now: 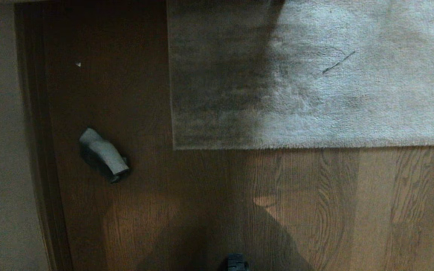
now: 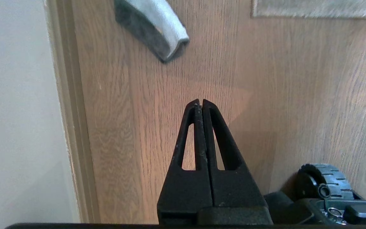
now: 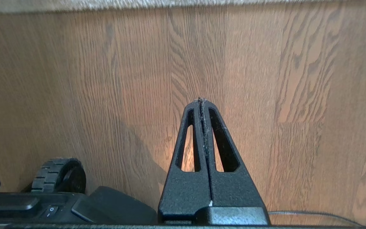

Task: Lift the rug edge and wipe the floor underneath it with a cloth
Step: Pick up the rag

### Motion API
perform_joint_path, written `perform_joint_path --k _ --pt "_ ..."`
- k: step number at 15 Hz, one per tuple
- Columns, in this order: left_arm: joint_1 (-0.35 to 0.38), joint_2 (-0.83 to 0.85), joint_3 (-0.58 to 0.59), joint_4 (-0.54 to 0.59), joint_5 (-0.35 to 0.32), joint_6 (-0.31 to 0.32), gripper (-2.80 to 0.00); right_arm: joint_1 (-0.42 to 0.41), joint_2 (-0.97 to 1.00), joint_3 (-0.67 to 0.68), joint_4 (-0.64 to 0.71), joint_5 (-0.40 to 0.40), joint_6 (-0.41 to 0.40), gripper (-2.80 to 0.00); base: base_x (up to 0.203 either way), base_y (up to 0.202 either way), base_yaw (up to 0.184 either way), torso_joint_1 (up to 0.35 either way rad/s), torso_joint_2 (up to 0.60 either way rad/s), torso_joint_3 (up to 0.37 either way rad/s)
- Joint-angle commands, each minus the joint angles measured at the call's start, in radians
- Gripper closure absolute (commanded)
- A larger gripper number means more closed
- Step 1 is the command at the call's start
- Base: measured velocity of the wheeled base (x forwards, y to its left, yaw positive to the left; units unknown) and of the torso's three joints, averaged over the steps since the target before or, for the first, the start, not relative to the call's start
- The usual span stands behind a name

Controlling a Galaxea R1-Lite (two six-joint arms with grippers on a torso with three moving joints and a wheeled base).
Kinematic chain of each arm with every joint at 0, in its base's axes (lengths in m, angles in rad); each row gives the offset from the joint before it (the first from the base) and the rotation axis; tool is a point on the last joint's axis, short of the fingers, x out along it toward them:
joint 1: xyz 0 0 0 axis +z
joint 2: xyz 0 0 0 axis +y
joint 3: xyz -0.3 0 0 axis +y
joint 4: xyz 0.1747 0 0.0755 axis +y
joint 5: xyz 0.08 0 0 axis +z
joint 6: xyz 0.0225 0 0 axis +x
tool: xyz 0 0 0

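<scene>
My left gripper (image 2: 199, 101), closed and empty, should open wide above the cloth (image 2: 157, 25) ahead, then pinch its raised fold.

The rug edge (image 1: 307, 146) runs straight across the head view, ending in a square corner at its left end; the grey-beige short pile lies flat on the floor (image 1: 315, 207), with a thin dark strand on its surface. The floor is brown wood-grain planking with swirling grain. The cloth (image 1: 103, 154), a small light grey-blue rag, lies crumpled in a loose roll on the bare floor, left of the rug corner and apart from it, near the wall.
</scene>
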Motion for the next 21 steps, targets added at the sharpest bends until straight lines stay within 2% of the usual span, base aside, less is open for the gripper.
perform_joint_path --k 1,9,21 --pt "0.0 0.0 0.0 0.0 0.0 0.0 0.0 0.0 0.002 0.0 0.0 0.0 0.0 0.0 0.0 0.0 0.0 0.001 0.0 -0.198" --pt "0.0 0.0 0.0 0.0 0.0 0.0 0.0 0.0 0.002 0.0 0.0 0.0 0.0 0.0 0.0 0.0 0.0 0.004 0.0 -0.179" --pt "0.0 0.0 0.0 0.0 0.002 0.0 0.0 0.0 0.002 0.0 0.0 0.0 0.0 0.0 0.0 0.0 0.0 0.0 0.0 -0.007"
